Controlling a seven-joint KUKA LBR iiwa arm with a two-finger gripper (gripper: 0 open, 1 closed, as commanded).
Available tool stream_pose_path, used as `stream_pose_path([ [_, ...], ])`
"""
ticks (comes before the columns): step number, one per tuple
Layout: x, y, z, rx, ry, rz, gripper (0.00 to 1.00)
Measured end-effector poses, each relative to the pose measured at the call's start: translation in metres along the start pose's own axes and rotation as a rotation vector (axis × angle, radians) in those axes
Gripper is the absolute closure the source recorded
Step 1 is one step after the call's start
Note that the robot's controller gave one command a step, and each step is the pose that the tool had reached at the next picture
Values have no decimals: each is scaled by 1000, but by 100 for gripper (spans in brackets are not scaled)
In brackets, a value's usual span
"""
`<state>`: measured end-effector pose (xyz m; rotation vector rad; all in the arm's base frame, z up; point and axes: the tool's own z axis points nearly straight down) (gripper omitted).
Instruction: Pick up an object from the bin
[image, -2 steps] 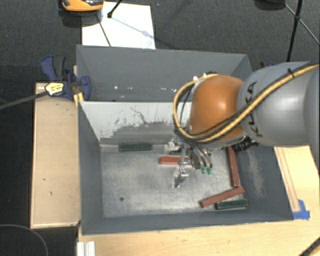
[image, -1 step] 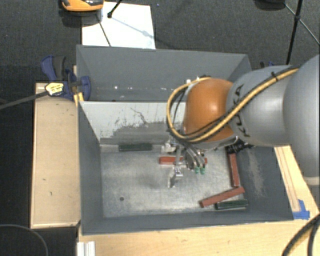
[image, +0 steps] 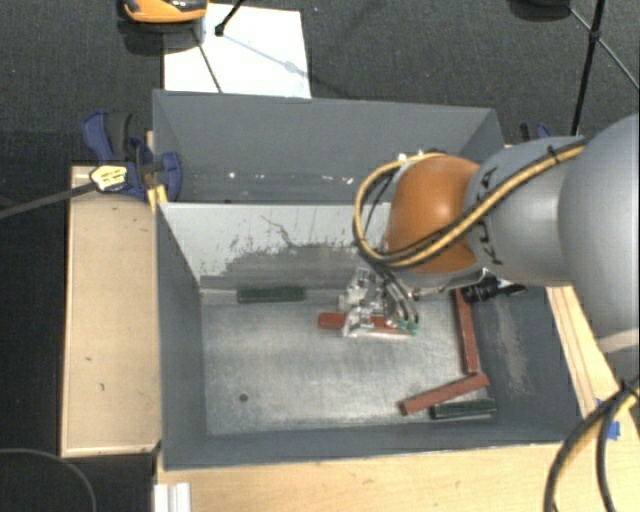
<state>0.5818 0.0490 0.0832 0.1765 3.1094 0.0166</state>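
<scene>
gripper (image: 372, 322), state i cannot tell, sits beside one red piece (image: 331, 321); elsewhere two green bars (image: 270, 294) (image: 462, 409), two brown sticks (image: 465, 335) (image: 440, 395).

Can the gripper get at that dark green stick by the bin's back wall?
Probably yes: the dark green stick lies alone, uncovered, left of the gripper, though the back wall close behind may crowd it.

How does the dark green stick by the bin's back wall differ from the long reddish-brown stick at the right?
The dark green stick lies crosswise, alone; the reddish-brown stick runs front to back, looks longer, its near end by another brown stick. Both slim, straight, lying flat.
</scene>
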Motion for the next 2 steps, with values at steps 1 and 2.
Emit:
stream_pose_path([
  [1,0,0,0,0,0,1,100],
  [2,8,13,-140,11,23,0,100],
])
